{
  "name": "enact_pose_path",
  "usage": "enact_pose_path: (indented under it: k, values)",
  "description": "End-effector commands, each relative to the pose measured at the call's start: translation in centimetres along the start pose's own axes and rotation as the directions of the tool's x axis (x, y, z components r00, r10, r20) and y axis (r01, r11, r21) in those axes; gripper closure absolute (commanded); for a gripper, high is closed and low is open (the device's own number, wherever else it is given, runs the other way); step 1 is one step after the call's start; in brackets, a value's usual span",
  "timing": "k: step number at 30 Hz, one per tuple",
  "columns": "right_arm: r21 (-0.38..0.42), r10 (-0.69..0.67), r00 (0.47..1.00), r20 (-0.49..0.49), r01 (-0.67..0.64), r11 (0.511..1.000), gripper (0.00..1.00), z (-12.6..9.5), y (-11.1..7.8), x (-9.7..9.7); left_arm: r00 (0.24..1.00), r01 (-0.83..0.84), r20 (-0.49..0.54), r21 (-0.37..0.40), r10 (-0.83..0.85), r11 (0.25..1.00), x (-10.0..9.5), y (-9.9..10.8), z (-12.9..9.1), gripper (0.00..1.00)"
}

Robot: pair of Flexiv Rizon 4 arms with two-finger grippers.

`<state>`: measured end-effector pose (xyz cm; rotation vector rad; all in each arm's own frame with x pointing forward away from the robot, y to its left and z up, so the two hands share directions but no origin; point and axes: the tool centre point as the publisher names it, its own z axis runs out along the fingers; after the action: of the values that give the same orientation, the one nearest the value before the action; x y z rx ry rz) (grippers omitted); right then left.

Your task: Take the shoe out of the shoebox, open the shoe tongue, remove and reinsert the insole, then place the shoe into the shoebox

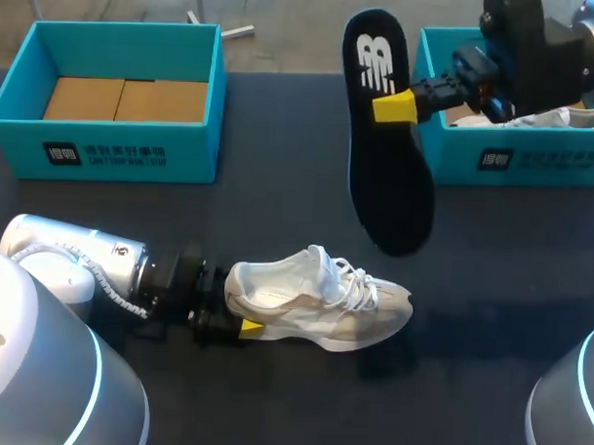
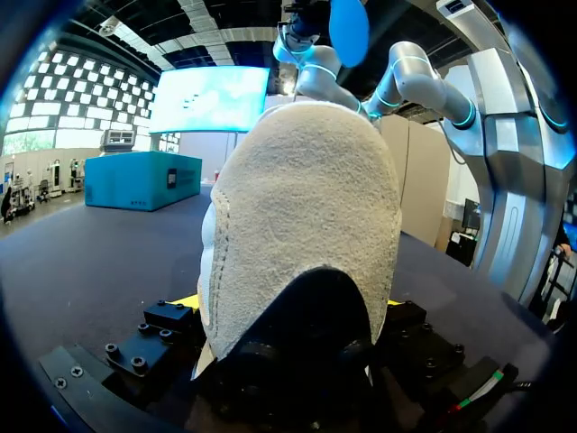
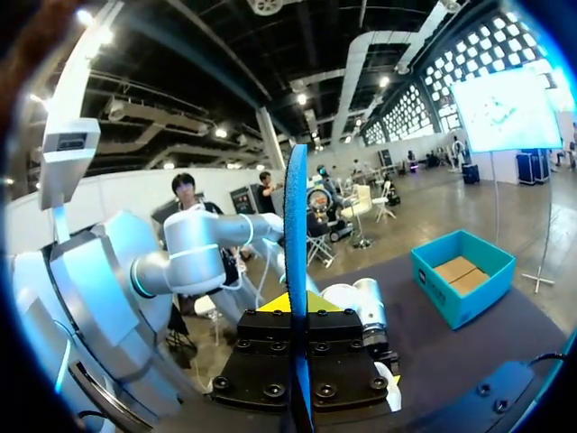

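One white sneaker (image 1: 319,301) stands upright on the dark table (image 1: 278,212), well out of both boxes, toe towards our right arm and laces loose. Our left gripper (image 1: 240,326) is clamped on its heel; in the left wrist view the pale heel fills the space between the fingers, with yellow showing at each side.

Held up above the table, between the two boxes, is the black insole (image 1: 388,138), its heel end bearing a white logo (image 1: 376,64). Our right gripper (image 1: 394,106) pinches it across the middle; the right wrist view shows it edge-on between the fingers.

Behind the insole sits the right teal shoebox (image 1: 514,162), holding something white (image 1: 564,120), perhaps paper or another shoe; we cannot tell. Far off on the other side stands the left teal shoebox (image 1: 114,153), with brown cardboard (image 1: 126,99) flat on its bottom. Each box front carries a dark panel with white print.
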<state>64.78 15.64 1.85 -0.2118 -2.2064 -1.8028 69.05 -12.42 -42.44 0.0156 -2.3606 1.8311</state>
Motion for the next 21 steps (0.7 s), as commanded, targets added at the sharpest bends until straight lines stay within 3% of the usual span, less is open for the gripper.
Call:
enact_pose_path:
  k: [1, 13, 21]
  values:
    - [-0.047, 0.016, 1.000, 0.018, -0.015, 0.999, 1.00, -0.3, -0.2, 1.2, 1.000, 0.001, 0.002, -0.001, -0.001, 1.000, 0.1, 0.3, 0.1, 1.00]
    - [-0.106, 0.025, 0.999, 0.023, -0.023, 0.994, 1.00, -1.8, 0.8, 4.6, 1.000, 0.001, 0.002, -0.001, -0.001, 1.000, 0.1, 0.3, 0.1, 1.00]
    - [-0.052, 0.053, 0.996, 0.067, -0.049, 0.997, 1.00, -2.1, 1.2, 5.4, 1.000, 0.001, 0.002, -0.001, -0.001, 1.000, 0.1, 0.3, 0.1, 1.00]
